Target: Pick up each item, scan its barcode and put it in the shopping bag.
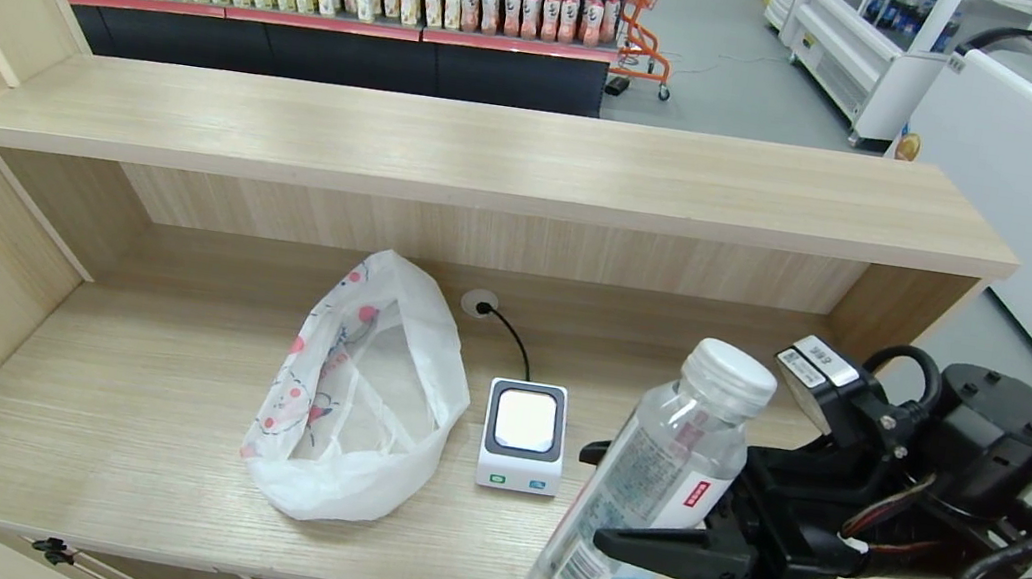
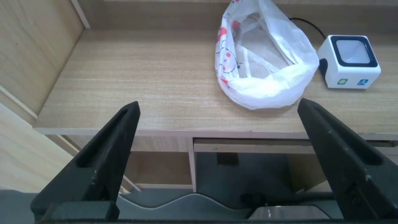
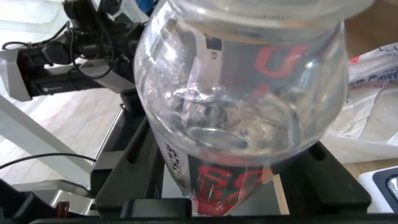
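Right gripper pinches 1 tilted bottle right of scanner. Bag lies just left of scanner. Left gripper spread.

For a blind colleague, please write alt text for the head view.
The right gripper holds a clear water bottle, tilted, over the wooden counter, right of a small scanner. An open white shopping bag lies left of the scanner.
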